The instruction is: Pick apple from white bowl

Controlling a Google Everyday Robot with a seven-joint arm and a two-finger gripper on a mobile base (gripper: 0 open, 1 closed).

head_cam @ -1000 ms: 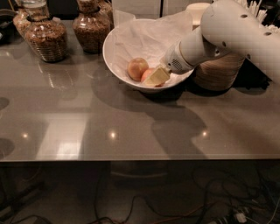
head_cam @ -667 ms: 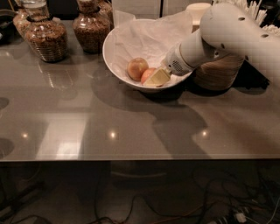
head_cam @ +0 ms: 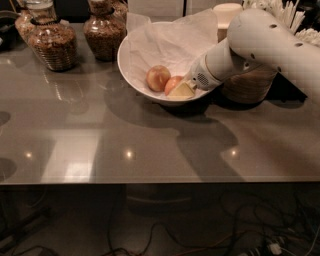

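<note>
The white bowl (head_cam: 126, 70), lined with crumpled white paper, stands at the back middle of the grey table. Two apples lie in it side by side. The orange-red apple (head_cam: 172, 82) is the right one. A paler apple (head_cam: 157, 78) with yellowish patches lies just left of it. My gripper (head_cam: 181, 90) reaches into the bowl from the right over the right rim. Its yellowish tip sits right against the front of the orange-red apple and hides its lower right part. The white arm (head_cam: 260, 42) runs up to the right.
Two glass jars of brown grain (head_cam: 52, 42) (head_cam: 104, 30) stand at the back left. A woven basket (head_cam: 247, 85) sits behind the arm to the right of the bowl, with a cup of white utensils (head_cam: 280, 10) behind. The table's front edge (head_cam: 160, 182) runs across.
</note>
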